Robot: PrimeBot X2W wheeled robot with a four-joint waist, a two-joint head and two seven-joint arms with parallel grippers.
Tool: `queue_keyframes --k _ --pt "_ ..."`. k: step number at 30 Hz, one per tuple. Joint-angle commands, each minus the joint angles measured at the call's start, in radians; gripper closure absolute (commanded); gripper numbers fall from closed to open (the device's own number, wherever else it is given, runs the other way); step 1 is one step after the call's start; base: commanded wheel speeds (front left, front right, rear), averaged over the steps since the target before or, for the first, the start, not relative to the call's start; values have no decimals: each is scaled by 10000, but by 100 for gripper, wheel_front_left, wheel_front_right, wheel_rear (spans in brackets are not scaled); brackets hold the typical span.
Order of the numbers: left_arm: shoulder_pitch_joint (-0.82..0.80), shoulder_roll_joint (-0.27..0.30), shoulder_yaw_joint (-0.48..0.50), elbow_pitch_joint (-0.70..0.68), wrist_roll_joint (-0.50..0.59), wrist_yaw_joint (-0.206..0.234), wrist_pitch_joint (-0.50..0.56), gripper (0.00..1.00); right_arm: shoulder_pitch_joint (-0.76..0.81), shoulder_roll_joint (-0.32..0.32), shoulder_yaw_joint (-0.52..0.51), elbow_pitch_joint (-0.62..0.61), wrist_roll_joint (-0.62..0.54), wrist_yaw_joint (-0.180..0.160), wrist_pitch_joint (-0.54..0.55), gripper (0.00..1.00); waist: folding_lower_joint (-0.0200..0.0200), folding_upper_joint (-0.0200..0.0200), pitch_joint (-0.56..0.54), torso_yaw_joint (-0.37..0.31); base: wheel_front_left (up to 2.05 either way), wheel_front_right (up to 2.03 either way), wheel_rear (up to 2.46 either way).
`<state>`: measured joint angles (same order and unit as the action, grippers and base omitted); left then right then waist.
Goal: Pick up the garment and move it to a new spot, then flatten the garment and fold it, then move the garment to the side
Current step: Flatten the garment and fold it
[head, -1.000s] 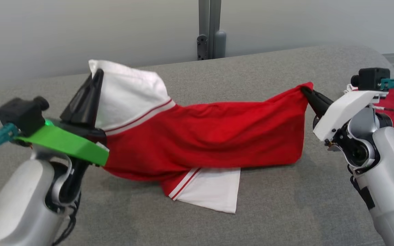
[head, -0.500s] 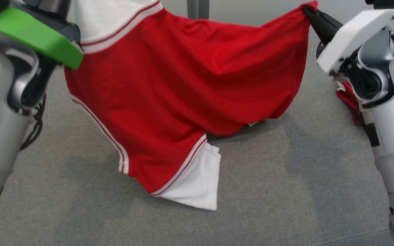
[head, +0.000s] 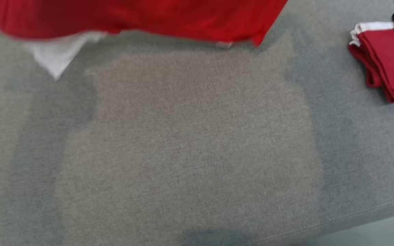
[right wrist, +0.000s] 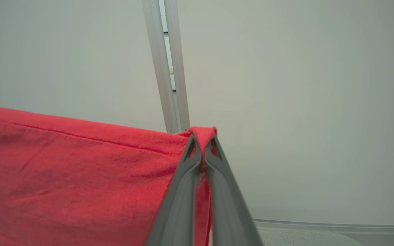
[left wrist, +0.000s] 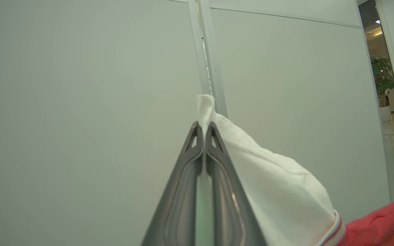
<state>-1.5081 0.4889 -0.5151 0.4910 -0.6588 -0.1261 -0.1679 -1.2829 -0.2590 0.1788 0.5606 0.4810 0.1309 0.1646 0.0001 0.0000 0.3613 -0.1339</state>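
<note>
Here the red cloth garment (head: 149, 17) with white sleeves hangs held up at two ends. Its lower edge runs, blurred, across the top of the head view above the grey fabric-covered worktop (head: 190, 153). A white sleeve (head: 55, 56) dangles to a point at its left end. In the left wrist view the left gripper (left wrist: 204, 127), fingers pressed together, pinches a tuft of white sleeve cloth at their tips. In the right wrist view the right gripper (right wrist: 202, 141) is likewise clamped on a corner of the red cloth, which spreads away to that view's left. A folded pile of red and white cloth (head: 381, 58) lies on the worktop at the right edge, well apart from it.
</note>
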Motion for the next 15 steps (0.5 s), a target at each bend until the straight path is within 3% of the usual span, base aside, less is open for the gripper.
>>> queue_keyframes --k 1,6,11,15 --pt "-406 6 -39 109 227 0 -182 100 -382 94 -205 228 -338 -5 -539 100 -1 0 1419 -288 0 0 0" --pt "-1415 -169 32 373 910 242 -765 100 -1344 565 -960 1051 -1251 -5 -2228 100 -1 0 1913 -252 0 0 0" --pt "-1801 -501 876 -247 1420 772 -966 100 -2072 696 -1086 1678 -2348 -8 -3541 100 -1 0 2597 -209 0 0 0" --pt "-1027 -787 1455 -1144 1678 522 -965 100 -2121 691 -870 1727 -3045 -8 -4095 100 -1 0 3117 -58 0 0 0"
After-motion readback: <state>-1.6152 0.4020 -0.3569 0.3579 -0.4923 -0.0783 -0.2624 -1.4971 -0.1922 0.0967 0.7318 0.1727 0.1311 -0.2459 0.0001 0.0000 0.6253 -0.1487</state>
